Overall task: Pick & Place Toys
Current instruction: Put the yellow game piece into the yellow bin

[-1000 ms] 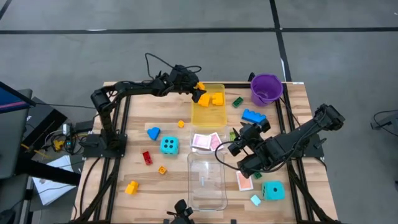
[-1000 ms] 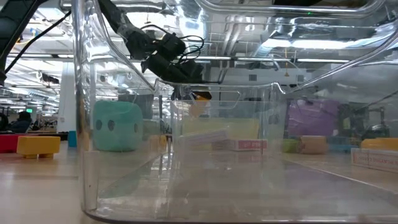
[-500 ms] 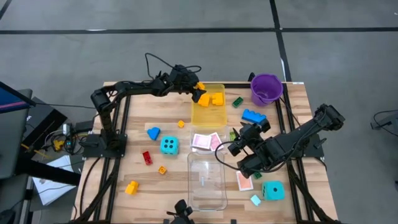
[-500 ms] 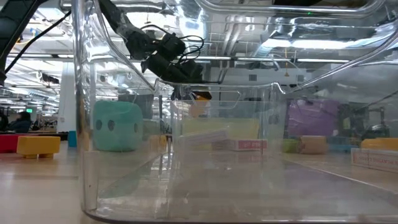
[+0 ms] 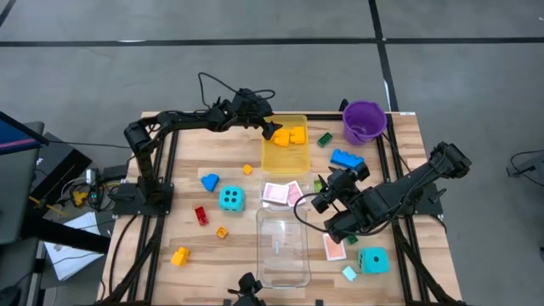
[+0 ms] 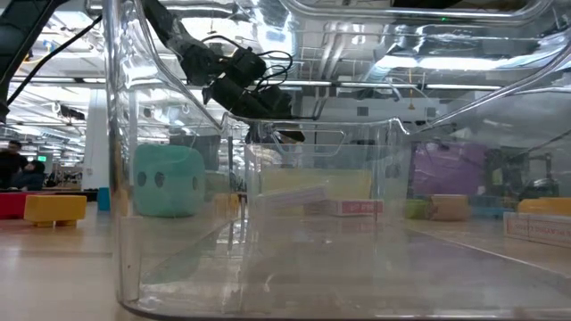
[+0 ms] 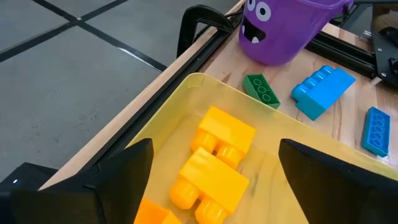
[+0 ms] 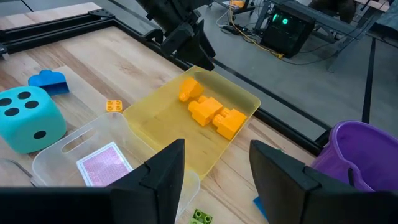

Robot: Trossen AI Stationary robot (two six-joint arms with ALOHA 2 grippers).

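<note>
My left gripper (image 5: 269,127) (image 7: 214,149) hangs open over the far left corner of the yellow tray (image 5: 285,158). Nothing is between its fingers. In that tray lie two yellow bricks (image 7: 214,158) and an orange brick (image 8: 188,87). My right gripper (image 5: 321,202) (image 8: 214,165) is held above the table right of the pink cards (image 5: 280,194), open and holding nothing. Loose on the table lie a cyan die (image 5: 230,199), a second die (image 5: 372,260), a blue brick (image 5: 346,158), a green brick (image 5: 325,138), a red brick (image 5: 201,215) and a yellow brick (image 5: 179,256).
A purple bucket (image 5: 365,121) stands at the far right corner. A large clear tray (image 5: 283,246) sits at the near edge, right in front of the low camera. The cards lie in a small clear tray (image 8: 93,149). A card (image 5: 334,247) lies under the right arm.
My left gripper has let go of the orange brick that hung at its fingertips. The brick has dropped out of the low view, down into the yellow tray. Both arms have kept still.
</note>
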